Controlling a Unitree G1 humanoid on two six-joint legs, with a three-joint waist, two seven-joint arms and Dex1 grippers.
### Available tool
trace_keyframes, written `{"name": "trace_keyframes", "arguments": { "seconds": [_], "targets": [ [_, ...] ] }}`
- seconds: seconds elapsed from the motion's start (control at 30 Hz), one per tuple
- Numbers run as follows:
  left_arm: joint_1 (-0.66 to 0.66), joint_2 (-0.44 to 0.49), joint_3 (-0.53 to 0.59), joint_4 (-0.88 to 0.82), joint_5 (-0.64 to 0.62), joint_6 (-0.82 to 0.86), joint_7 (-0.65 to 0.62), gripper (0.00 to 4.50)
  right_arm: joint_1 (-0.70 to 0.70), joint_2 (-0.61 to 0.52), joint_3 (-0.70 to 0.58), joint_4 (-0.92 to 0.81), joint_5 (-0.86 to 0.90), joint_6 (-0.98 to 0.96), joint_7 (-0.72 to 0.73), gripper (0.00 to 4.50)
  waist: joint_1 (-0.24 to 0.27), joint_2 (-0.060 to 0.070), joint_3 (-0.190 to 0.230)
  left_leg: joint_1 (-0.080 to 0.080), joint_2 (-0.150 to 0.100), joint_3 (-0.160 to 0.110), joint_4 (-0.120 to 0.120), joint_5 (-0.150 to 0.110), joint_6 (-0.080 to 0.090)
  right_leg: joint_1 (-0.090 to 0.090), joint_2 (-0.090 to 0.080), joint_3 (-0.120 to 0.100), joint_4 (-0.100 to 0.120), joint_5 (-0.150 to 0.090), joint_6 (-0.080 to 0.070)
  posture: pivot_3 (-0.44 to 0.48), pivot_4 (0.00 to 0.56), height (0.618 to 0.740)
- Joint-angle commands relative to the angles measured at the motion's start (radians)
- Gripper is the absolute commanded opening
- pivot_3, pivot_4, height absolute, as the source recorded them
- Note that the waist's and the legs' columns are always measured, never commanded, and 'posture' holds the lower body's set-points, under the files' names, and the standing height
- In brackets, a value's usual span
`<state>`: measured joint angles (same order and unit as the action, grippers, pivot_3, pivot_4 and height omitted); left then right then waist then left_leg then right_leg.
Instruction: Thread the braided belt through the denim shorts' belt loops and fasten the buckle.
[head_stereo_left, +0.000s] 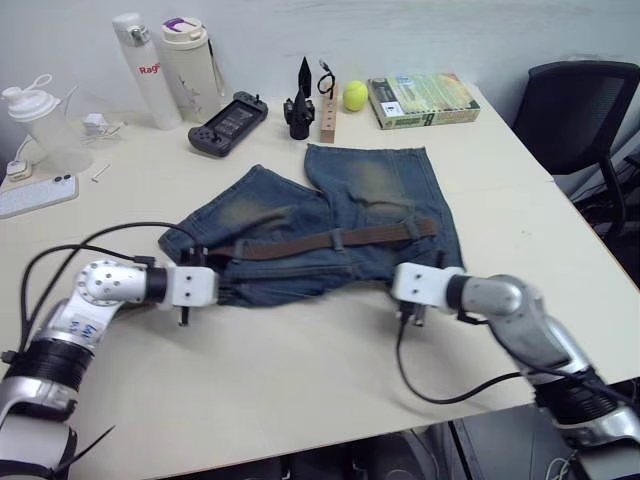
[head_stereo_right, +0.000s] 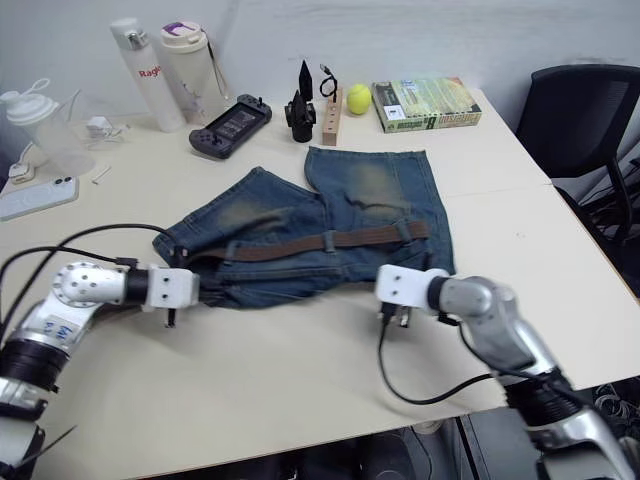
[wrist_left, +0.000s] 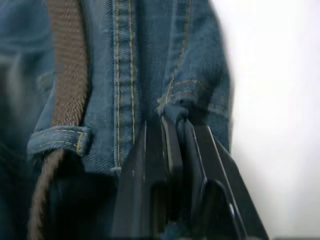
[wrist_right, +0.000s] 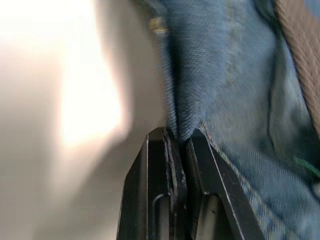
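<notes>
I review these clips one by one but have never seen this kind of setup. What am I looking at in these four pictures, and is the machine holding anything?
This is a two-armed humanoid robot at a table. The two wide pictures come from a stereo camera on its head, looking down over its arms. The two close-ups come from cameras on its wrists, looking along each gripper's two black fingers.

On the table lie denim shorts with a braided belt running under belt loops along the waistband. The left gripper is pinched on the shorts' near edge at one end, and the right gripper is pinched on that edge at the other end.

Behind the shorts stand two bottles, a game controller, a tennis ball and a book. A phone lies on the robot's left, and a chair stands on its right.
</notes>
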<state>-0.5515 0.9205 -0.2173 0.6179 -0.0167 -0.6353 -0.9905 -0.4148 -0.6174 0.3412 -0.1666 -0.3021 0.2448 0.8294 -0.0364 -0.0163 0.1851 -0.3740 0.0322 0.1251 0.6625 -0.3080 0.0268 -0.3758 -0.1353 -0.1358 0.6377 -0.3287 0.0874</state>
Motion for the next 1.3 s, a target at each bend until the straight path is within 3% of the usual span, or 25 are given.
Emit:
{"name": "trace_keyframes", "arguments": {
  "seconds": [0.03, 0.13, 0.27, 0.63, 1.0, 1.2, 1.27, 1.3],
  "targets": [
    [-0.011, 0.008, -0.026, 0.198, 0.138, -0.071, 0.059, 0.00, -0.020, 0.042, 0.070, 0.029, -0.061, 0.009, -0.020, 0.07, -0.001, 0.000, -0.001, 0.000, 0.000, 0.000, 0.000, 0.000, 0.000, 0.000, 0.000, 0.000, 0.000, 0.000, 0.000, 0.000, 0.150, 0.724],
    [-0.041, 0.008, -0.041, 0.281, 0.193, -0.130, 0.100, 0.00, -0.021, 0.085, 0.079, 0.032, -0.054, 0.018, -0.025, 0.07, -0.001, 0.001, -0.005, 0.001, 0.000, 0.000, 0.000, 0.000, 0.000, 0.000, 0.000, 0.002, 0.005, 0.000, 0.000, 0.000, 0.150, 0.724],
    [-0.039, -0.019, -0.015, 0.300, 0.141, -0.149, 0.065, 0.00, -0.023, 0.073, 0.094, 0.076, -0.098, -0.026, -0.039, 0.07, -0.004, 0.006, -0.012, 0.003, 0.001, 0.002, 0.000, -0.001, -0.001, 0.000, 0.000, 0.002, 0.006, -0.001, -0.001, 0.000, 0.150, 0.724],
    [0.069, -0.091, 0.025, 0.175, 0.073, -0.120, 0.019, 0.00, -0.027, 0.016, 0.044, 0.225, -0.109, -0.126, -0.071, 0.07, 0.005, 0.005, -0.022, 0.004, -0.001, 0.001, 0.000, -0.003, 0.000, 0.002, -0.004, 0.002, 0.006, -0.001, -0.001, 0.000, 0.150, 0.724],
    [0.096, -0.114, 0.045, 0.109, 0.040, -0.080, -0.019, 0.00, -0.061, 0.023, 0.047, 0.316, -0.129, -0.167, -0.125, 0.07, 0.008, 0.002, -0.027, 0.004, -0.002, 0.001, 0.001, -0.004, 0.001, 0.002, -0.007, 0.002, 0.004, -0.001, -0.001, 0.000, 0.150, 0.724],
    [0.064, -0.129, 0.039, 0.139, 0.086, -0.116, 0.016, 0.00, -0.063, 0.014, 0.034, 0.316, -0.086, -0.190, -0.096, 0.07, 0.012, 0.001, -0.028, 0.004, -0.003, 0.000, 0.001, -0.005, 0.002, 0.002, -0.009, 0.001, 0.004, -0.001, -0.001, 0.000, 0.150, 0.724],
    [0.064, -0.129, 0.048, 0.128, 0.056, -0.115, -0.015, 0.90, -0.049, 0.010, 0.016, 0.293, -0.061, -0.178, -0.082, 0.84, 0.013, 0.002, -0.028, 0.004, -0.004, 0.000, 0.001, -0.005, 0.003, 0.002, -0.009, 0.001, 0.004, -0.001, -0.001, 0.000, 0.150, 0.724],
    [0.066, -0.125, 0.053, 0.115, 0.047, -0.112, -0.024, 1.14, -0.041, 0.005, 0.001, 0.271, -0.039, -0.161, -0.064, 1.03, 0.014, 0.002, -0.027, 0.003, -0.004, -0.001, 0.001, -0.005, 0.003, 0.002, -0.009, 0.001, 0.004, -0.001, -0.001, 0.000, 0.150, 0.724]
  ]
}}
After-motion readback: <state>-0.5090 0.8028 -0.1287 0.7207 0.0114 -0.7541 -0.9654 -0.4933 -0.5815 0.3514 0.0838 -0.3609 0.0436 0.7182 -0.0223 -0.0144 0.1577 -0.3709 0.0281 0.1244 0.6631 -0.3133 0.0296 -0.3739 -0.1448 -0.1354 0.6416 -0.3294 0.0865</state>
